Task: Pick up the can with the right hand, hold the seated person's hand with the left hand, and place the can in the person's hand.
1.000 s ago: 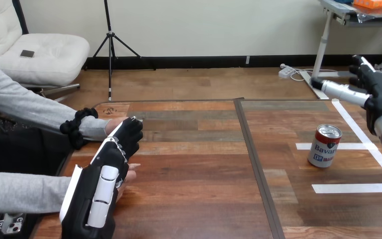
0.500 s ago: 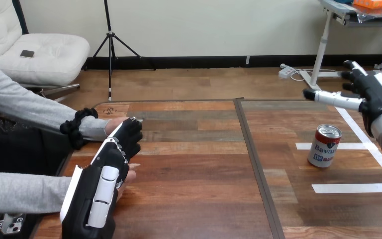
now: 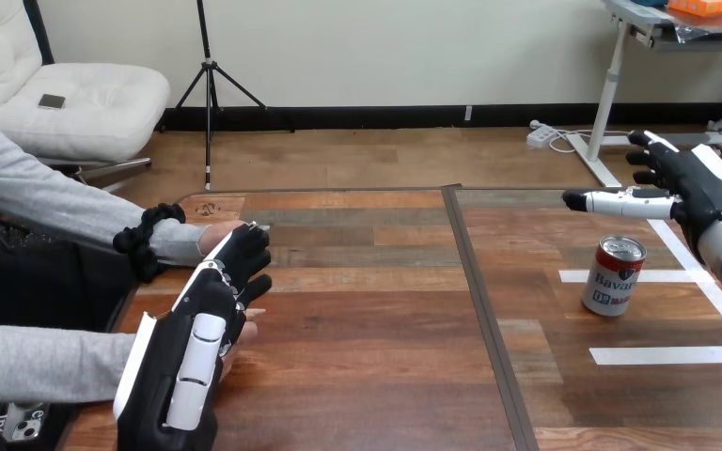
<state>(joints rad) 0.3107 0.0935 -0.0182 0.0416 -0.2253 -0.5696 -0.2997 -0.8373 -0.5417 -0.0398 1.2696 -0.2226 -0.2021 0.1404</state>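
1. Our right hand (image 3: 694, 184) hangs just above the can (image 3: 613, 275), spread wide open, touching nothing
2. The can stands upright between two white tape strips (image 3: 679, 275) at the table's (image 3: 367, 362) right side
3. Our left hand (image 3: 199, 334) lies over the person's nearer hand (image 3: 247, 326) at the left; we can't tell if it's gripping

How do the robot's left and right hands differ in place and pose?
The left hand is held higher at the table's left, over the person's hand; the right hand is lower at the right, above the can and apart from it. The left hand shows its white back; the right hand is open and holds nothing. Both are black with white shells.
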